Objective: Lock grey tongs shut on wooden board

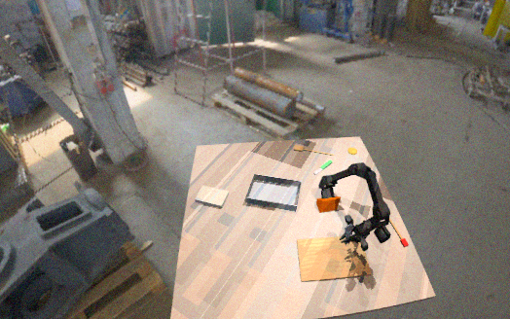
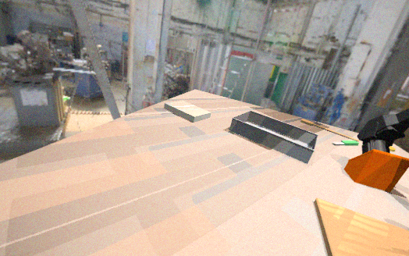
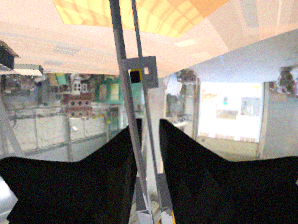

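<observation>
My gripper (image 1: 345, 237) (image 3: 150, 124) is shut on the grey tongs (image 3: 132, 102), raised above the wooden board (image 1: 316, 263) (image 2: 363, 230) (image 3: 90, 15). In the wrist view the two tong arms run nearly parallel with a narrow gap between them. A square grey bracket crosses them, and they pass between the black fingers. Their far end runs out of view at the top, where the board shows, so the hinge cannot be told. The roasting tin (image 1: 270, 205) (image 2: 265, 136) has no tongs on it. The gripper is out of view in the exterior view.
An orange block (image 1: 328, 203) (image 2: 376, 168) stands under the arm's black rear part. A cream slab (image 1: 211, 195) (image 2: 189, 110) lies left of the tin. A green-handled tool (image 1: 326, 165) (image 2: 347, 143), a wooden spatula (image 1: 299, 148) and a yellow disc (image 1: 352, 151) lie behind. A red-ended stick (image 1: 404, 242) lies at the right.
</observation>
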You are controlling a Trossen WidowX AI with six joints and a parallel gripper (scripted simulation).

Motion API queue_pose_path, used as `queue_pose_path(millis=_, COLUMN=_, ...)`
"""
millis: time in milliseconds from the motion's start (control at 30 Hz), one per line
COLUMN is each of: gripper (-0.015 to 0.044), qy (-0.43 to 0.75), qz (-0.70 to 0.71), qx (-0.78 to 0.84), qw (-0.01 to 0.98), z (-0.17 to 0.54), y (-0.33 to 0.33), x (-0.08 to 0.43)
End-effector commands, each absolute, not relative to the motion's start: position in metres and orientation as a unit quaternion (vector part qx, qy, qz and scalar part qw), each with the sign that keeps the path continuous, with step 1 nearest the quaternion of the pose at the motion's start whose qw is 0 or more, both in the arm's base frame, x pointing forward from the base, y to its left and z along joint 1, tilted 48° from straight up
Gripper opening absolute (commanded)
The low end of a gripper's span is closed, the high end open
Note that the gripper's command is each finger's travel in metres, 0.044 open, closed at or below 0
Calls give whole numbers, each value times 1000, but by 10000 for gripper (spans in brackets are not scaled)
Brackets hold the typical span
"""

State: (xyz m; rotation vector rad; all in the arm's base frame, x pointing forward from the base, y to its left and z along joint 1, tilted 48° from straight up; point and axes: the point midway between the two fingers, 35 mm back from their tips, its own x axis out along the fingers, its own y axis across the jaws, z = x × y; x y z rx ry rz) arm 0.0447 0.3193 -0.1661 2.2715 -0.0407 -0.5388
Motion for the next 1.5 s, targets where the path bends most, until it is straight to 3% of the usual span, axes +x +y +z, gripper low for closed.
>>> queue_pose_path(millis=0, gripper=-150, qy=-14, qz=-208, qx=897, qw=389, z=-165, y=321, x=45)
queue_pose_path(millis=267, gripper=-150, qy=-46, qz=-250, qx=883, qw=394, z=-168, y=319, x=52)
queue_pose_path(millis=700, gripper=-150, qy=-174, qz=-475, qx=773, qw=383, z=-176, y=314, x=72)
queue_pose_path(millis=1100, gripper=-150, qy=-234, qz=-671, qx=631, qw=311, z=-165, y=325, x=81)
queue_pose_path(millis=1467, gripper=-150, qy=-236, qz=-681, qx=622, qw=306, z=-165, y=326, x=82)
